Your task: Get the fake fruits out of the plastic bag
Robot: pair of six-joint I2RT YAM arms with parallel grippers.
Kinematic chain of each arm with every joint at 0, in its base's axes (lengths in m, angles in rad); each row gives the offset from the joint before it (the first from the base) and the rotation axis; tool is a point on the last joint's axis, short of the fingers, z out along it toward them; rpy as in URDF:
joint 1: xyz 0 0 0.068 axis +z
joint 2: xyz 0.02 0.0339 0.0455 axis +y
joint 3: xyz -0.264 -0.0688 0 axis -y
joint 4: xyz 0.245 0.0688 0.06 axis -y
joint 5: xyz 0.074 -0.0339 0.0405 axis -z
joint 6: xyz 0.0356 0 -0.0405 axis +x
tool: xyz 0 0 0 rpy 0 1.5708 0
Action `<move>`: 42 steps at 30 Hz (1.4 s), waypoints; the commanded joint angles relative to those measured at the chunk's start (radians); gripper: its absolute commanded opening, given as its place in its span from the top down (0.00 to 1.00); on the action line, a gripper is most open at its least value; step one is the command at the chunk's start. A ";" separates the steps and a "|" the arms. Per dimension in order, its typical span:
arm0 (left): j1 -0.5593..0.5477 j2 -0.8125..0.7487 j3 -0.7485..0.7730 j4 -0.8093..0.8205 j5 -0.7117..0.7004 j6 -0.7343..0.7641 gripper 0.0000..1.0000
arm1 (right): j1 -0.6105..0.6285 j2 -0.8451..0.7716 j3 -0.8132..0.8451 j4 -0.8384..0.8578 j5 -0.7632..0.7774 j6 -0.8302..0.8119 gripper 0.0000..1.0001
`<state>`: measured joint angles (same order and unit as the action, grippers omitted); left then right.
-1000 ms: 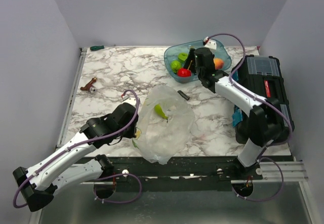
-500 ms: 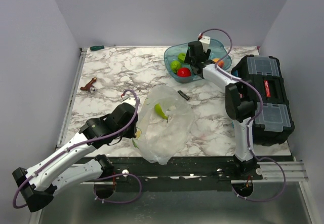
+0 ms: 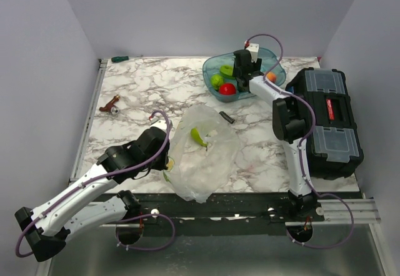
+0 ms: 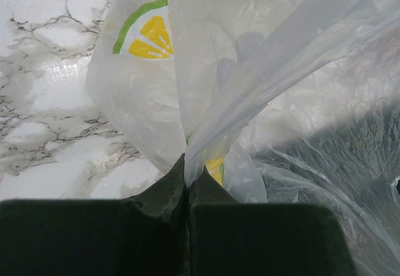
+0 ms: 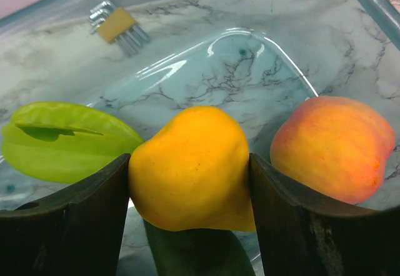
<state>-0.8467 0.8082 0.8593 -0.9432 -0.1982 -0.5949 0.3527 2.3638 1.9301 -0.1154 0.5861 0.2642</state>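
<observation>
The plastic bag [image 3: 205, 157] lies crumpled at the table's front middle, with a green fake fruit [image 3: 198, 137] showing through it. My left gripper [image 3: 165, 161] is shut on the bag's left edge; in the left wrist view its jaws [image 4: 187, 171] pinch a fold of the lemon-printed plastic bag [image 4: 250, 70]. My right gripper [image 3: 240, 75] hangs over the teal tub [image 3: 211, 65] at the back. It [image 5: 190, 173] is shut on a yellow fruit [image 5: 190, 157]. In the tub lie a light green fruit [image 5: 62, 142], a dark green fruit [image 5: 200, 254], a red fruit [image 3: 227, 89] and an orange peach [image 5: 334, 148].
A black toolbox [image 3: 328, 120] stands at the right edge beside the right arm. A small black piece [image 3: 227, 117] lies between bag and tub. A reddish tool [image 3: 110, 106] sits at the left, a green-handled screwdriver [image 3: 120, 59] at the back left, hex keys [image 5: 119, 26] behind the tub.
The right arm has swung back and folded, carrying its gripper a little farther over the tub. The left arm and the bag have not moved.
</observation>
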 commanded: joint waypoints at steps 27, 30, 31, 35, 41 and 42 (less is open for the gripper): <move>-0.003 0.034 -0.011 0.014 0.016 0.003 1.00 | -0.002 -0.315 -0.252 -0.049 -0.185 0.116 0.11; -0.003 0.034 -0.011 0.013 0.013 0.001 1.00 | 0.014 -0.429 -0.424 0.002 -0.212 0.147 0.11; -0.003 0.034 -0.012 0.012 0.013 0.001 1.00 | 0.023 -0.465 -0.468 0.003 -0.226 0.159 0.11; -0.003 0.039 -0.012 0.014 0.011 0.001 1.00 | 0.080 -0.602 -0.680 0.042 -0.270 0.208 0.12; -0.003 0.050 -0.011 0.012 0.014 0.001 1.00 | 0.247 -0.785 -0.964 0.093 -0.261 0.225 0.11; -0.003 0.052 -0.011 0.012 0.014 0.001 1.00 | 0.286 -0.820 -0.998 0.096 -0.251 0.218 0.11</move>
<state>-0.8467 0.8532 0.8558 -0.9398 -0.1970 -0.5949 0.5365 1.6508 1.0573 -0.0593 0.3534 0.4599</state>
